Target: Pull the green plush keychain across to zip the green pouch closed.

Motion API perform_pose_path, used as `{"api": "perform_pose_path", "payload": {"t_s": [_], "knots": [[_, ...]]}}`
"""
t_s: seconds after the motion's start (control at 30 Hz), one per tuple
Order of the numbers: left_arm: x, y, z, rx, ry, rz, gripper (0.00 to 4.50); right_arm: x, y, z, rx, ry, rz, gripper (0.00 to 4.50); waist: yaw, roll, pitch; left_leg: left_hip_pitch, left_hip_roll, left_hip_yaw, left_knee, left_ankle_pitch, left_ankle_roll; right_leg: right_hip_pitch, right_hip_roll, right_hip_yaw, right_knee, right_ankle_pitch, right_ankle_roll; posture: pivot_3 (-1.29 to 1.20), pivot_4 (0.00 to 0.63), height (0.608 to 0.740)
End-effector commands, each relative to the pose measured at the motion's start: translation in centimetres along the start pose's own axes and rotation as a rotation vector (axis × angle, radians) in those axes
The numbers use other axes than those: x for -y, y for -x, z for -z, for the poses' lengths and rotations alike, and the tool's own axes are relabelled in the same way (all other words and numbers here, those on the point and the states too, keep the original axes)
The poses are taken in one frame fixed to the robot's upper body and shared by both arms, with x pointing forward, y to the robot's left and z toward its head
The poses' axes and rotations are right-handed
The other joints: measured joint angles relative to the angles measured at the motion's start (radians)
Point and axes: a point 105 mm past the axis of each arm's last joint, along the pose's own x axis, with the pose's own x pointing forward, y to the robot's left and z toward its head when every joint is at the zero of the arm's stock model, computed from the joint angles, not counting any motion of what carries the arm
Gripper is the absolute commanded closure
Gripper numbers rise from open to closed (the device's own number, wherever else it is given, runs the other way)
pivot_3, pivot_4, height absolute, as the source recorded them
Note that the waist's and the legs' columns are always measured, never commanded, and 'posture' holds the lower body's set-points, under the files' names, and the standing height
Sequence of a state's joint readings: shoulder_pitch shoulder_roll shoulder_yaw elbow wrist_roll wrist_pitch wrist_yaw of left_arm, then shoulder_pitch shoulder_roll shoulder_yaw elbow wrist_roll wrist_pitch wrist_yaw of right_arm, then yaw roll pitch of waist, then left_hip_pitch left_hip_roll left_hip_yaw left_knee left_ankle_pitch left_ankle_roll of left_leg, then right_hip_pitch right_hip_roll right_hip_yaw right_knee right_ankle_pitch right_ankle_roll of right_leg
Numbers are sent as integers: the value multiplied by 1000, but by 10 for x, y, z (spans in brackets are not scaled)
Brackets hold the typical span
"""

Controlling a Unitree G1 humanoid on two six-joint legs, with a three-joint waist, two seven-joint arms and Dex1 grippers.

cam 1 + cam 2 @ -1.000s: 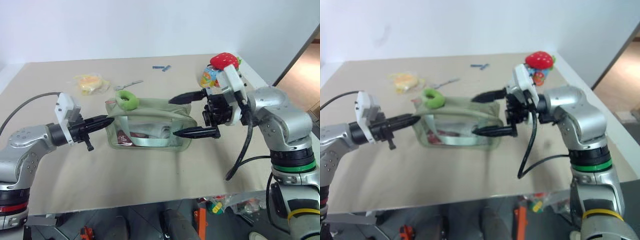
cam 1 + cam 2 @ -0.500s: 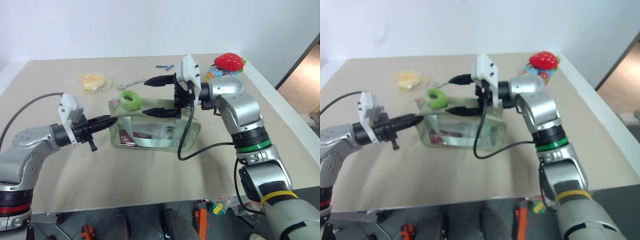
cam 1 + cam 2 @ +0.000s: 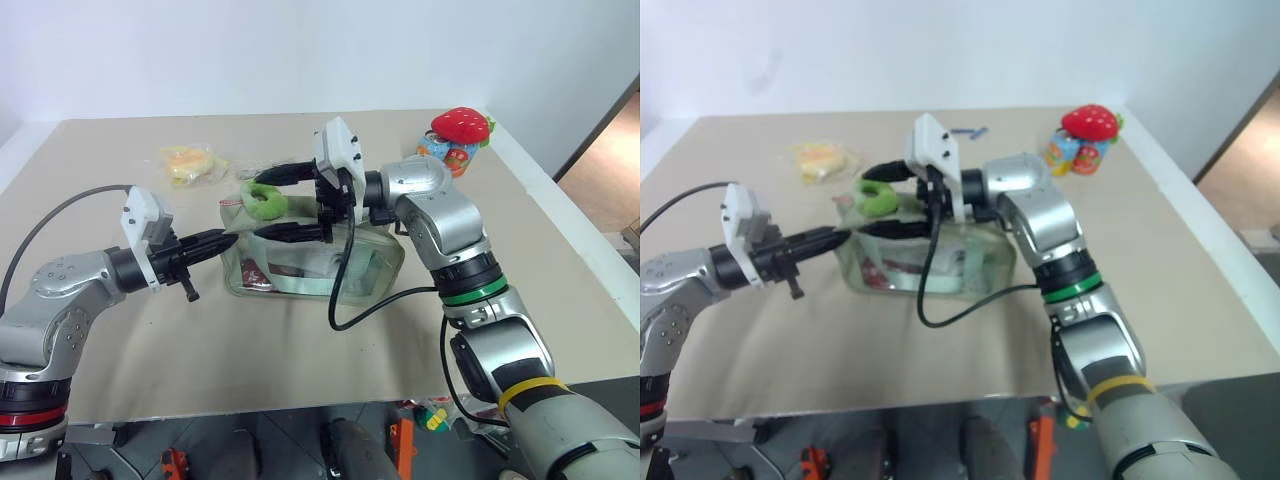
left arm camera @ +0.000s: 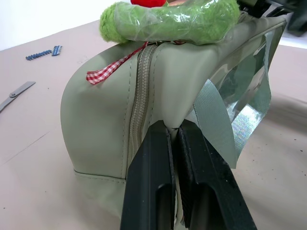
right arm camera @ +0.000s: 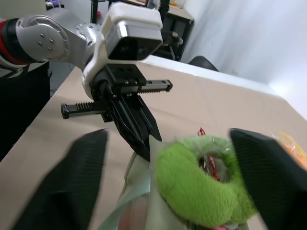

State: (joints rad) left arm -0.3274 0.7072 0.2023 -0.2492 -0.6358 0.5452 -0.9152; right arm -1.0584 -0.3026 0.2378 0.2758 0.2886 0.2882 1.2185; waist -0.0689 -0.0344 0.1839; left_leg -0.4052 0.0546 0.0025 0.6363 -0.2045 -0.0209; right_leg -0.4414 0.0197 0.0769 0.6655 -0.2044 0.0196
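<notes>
Right claw (image 3: 272, 203) moved left, agape round green plush keychain (image 3: 263, 200), left claw (image 3: 226, 240) pinching green pouch (image 3: 375, 262), beige table (image 3: 300, 350).

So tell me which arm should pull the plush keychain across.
The right. Its gripper has open jaws on either side of the green plush keychain, while the left gripper is shut on the green pouch's end, bracing it.

A beige table (image 3: 120, 330) is carrying everything. The green pouch (image 3: 375, 268) is sitting near its middle. Toward the far edge are lying a yellow wrapped item (image 3: 187, 163), a grey metal piece (image 3: 252, 168), and a strawberry toy (image 3: 462, 125) beside a colourful small toy (image 3: 447, 153).
</notes>
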Motion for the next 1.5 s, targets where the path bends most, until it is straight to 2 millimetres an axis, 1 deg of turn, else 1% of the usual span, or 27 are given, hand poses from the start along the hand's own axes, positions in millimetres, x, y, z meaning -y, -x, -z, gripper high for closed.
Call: {"api": "perform_pose_path", "payload": {"t_s": [0.03,0.13,0.17,0.2,0.23,0.27,0.43,0.6,0.77,0.87,1.0,1.13,1.33,1.5], "knots": [[8,-4,0,-4,-14,25,4500,-1,0,1,-14,27,-6,2153,0,0,0,0,0,0,0,0,0,0,0,0,0,0,0,0,150,740],[8,-4,0,-4,-13,24,4500,-1,1,5,-28,33,-8,3250,0,0,0,0,0,0,0,0,0,0,0,0,0,0,0,0,150,740],[8,-4,0,-3,-13,23,4500,-2,1,6,-30,35,-8,3476,0,0,0,0,0,0,0,0,0,0,0,0,0,0,0,0,150,740],[8,-5,0,-3,-13,23,4500,-2,2,7,-33,40,-8,3934,0,0,0,0,0,0,0,0,0,0,0,0,0,0,0,0,150,740],[8,-5,0,-2,-12,23,4500,-2,2,7,-34,42,-8,4156,0,0,0,0,0,-1,0,0,0,0,0,-1,0,0,0,0,150,740],[8,-5,0,-2,-12,23,4500,-2,2,7,-34,43,-7,4484,0,0,0,0,0,-1,0,0,0,0,0,0,0,0,0,0,150,740],[7,-8,-2,1,-17,22,4500,-3,4,1,-3,61,-6,4484,0,0,0,0,-1,-1,0,0,0,0,0,-1,0,0,0,0,150,740],[3,-12,-9,25,-27,-3,4500,3,12,-24,72,163,24,4484,1,0,0,-1,-2,-1,0,0,0,0,-2,-1,0,0,0,0,150,740],[-5,-19,-21,83,-43,-60,4500,12,30,-52,116,256,74,4484,2,0,0,-2,-3,-2,0,0,0,0,-2,-1,0,0,1,0,150,740],[-6,-21,-24,95,-49,-70,4500,11,37,-58,113,283,81,4484,1,0,0,-2,-2,-2,0,0,0,0,-2,-2,0,-1,0,0,150,740],[-7,-23,-24,101,-44,-84,4500,10,47,-59,95,298,96,4484,-3,0,0,-2,-2,-3,-2,0,0,-1,-1,-2,0,-2,-1,0,150,740],[-9,-27,-21,97,-35,-108,4500,12,61,-49,58,284,141,4484,-2,0,0,-2,-2,-3,-2,0,0,0,-2,-3,0,-2,-1,0,150,740],[-11,-30,-19,101,-2,-130,4500,17,72,-40,22,275,195,4484,-2,0,0,-2,-3,-3,-1,0,0,0,-2,-3,0,-2,0,0,150,740],[-11,-29,-19,112,34,-129,4500,21,78,-35,5,270,224,4484,-3,0,0,-2,-3,-3,-1,0,0,0,-2,-3,0,-2,0,0,150,740]]}}
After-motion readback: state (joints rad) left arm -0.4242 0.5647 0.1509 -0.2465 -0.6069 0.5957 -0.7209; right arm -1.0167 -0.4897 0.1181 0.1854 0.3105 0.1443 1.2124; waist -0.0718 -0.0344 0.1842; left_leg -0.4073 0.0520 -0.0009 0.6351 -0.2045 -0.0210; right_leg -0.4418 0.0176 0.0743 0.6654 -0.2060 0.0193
